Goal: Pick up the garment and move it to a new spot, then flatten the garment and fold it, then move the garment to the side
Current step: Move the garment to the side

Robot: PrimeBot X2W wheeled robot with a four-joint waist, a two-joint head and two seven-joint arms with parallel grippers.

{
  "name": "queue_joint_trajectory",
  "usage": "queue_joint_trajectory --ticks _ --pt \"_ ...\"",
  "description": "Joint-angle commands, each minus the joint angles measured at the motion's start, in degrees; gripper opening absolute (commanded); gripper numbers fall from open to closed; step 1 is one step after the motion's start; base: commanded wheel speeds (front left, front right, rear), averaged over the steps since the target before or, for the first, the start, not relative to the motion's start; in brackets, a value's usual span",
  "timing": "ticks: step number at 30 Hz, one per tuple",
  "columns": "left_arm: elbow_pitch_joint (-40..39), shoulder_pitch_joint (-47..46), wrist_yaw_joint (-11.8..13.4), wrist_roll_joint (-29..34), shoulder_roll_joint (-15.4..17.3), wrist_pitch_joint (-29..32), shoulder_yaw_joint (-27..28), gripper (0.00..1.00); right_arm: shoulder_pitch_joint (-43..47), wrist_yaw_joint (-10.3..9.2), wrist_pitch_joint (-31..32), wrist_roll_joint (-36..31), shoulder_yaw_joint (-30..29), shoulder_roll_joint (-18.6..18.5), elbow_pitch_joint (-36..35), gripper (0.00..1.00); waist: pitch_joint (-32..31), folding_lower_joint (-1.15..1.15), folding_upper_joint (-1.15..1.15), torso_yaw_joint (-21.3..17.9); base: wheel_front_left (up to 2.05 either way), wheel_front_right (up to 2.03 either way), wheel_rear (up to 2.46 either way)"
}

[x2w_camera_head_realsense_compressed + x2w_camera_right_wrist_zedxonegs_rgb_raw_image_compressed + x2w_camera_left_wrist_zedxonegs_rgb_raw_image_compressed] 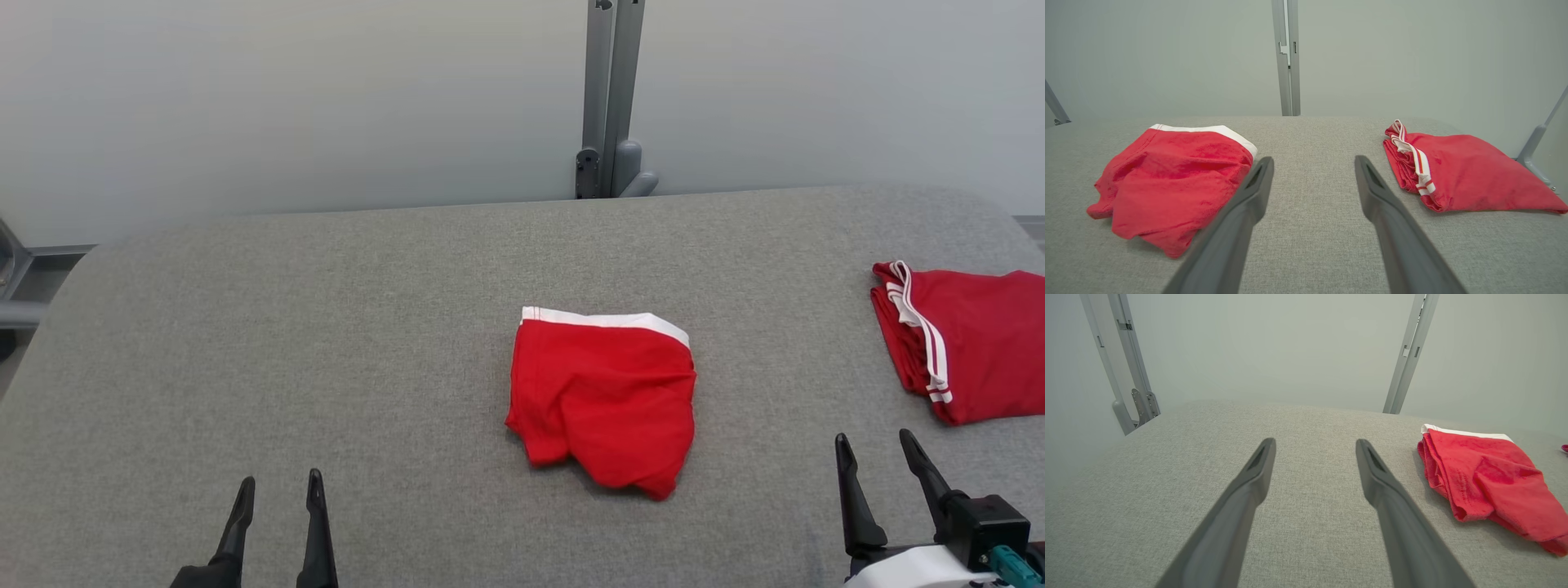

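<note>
The left gripper hangs low over the grey fabric-covered table. Its two dark fingers are spread wide with nothing between them, and the cloth ahead of its tips is bare. The right gripper also has its jaws wide apart and empty, and in its own wrist view bare tabletop shows in the gap between the fingers. The task's garment, a pair of red shorts with a white waistband, lies folded into a rumpled, roughly square bundle on the table. It sits ahead of both grippers and between them: ahead and to the right of the left gripper, well apart from it, and ahead and to the left of the right gripper, somewhat nearer that one. Neither gripper touches it. The waistband runs along the bundle's edge farthest from the grippers, and a loose red corner trails toward them. A second red garment with white stripes lies folded ahead and to the right of the right gripper, at the table's right edge and well apart from the shorts. Beyond the table's far edge a grey metal post stands against a pale wall.
</note>
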Motion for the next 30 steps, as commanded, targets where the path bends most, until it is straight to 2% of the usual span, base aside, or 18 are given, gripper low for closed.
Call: queue_joint_trajectory --ticks 1,5,7,9,12,16,20,23,27,30 --pt "-0.1 0.7 0.1 -0.1 0.1 0.0 0.0 1.0 0.1 -0.07 -0.1 0.2 -0.2 0.2 0.1 1.0 0.0 0.0 0.0 0.1 0.0 0.0 0.0" --pt "-0.4 0.6 0.2 -0.2 0.1 0.0 -0.3 1.0 -0.6 -0.07 -0.1 0.7 -1.0 0.7 0.1 1.0 0.2 0.0 0.0 0.6 0.0 0.0 0.0" --pt "-0.7 0.5 0.3 -0.2 0.1 0.0 -0.3 1.0 -1.7 -0.07 -0.1 2.7 -1.3 1.0 0.6 1.0 0.5 0.0 0.0 0.8 0.0 0.0 0.0" --pt "-1.1 0.4 0.2 -0.3 0.1 0.0 -0.2 1.0 -2.8 -0.03 0.0 6.3 1.0 1.2 3.3 1.0 1.0 0.0 0.0 0.9 0.0 0.0 0.0" --pt "-1.3 0.5 0.1 -0.4 0.1 0.0 -0.3 1.0 -6.7 -0.04 7.3 13.5 5.2 1.0 5.5 1.0 1.8 0.0 0.0 1.1 0.0 0.0 0.0" --pt "-1.3 0.4 -0.2 -0.4 0.1 0.0 -0.7 1.0 -11.6 -0.03 22.4 24.0 6.2 1.2 7.1 1.0 3.5 0.0 0.0 1.2 0.0 0.0 0.0" --pt "-1.5 -1.5 -0.7 -0.3 0.1 0.0 -1.4 1.0 -17.0 -0.03 31.2 27.6 6.4 1.2 10.1 1.0 6.2 0.0 0.0 2.4 0.0 0.0 0.0" --pt "-1.3 -2.8 -1.0 -0.5 0.1 0.0 -1.9 1.0 -20.7 -0.03 33.6 28.8 5.5 1.1 14.9 1.0 7.8 0.0 0.0 3.7 0.0 0.0 0.0" --pt "-0.8 -4.6 -1.3 -0.4 0.1 0.0 -2.3 1.0 -26.4 -0.03 33.6 31.5 5.8 1.2 23.3 1.0 9.6 0.0 0.0 5.4 0.0 0.0 0.0" --pt "-0.6 -5.6 -1.5 -0.5 0.1 0.0 -2.8 1.0 -30.3 -0.03 33.5 37.2 7.8 1.2 29.7 1.0 10.5 0.0 0.0 6.3 0.0 0.0 0.0"
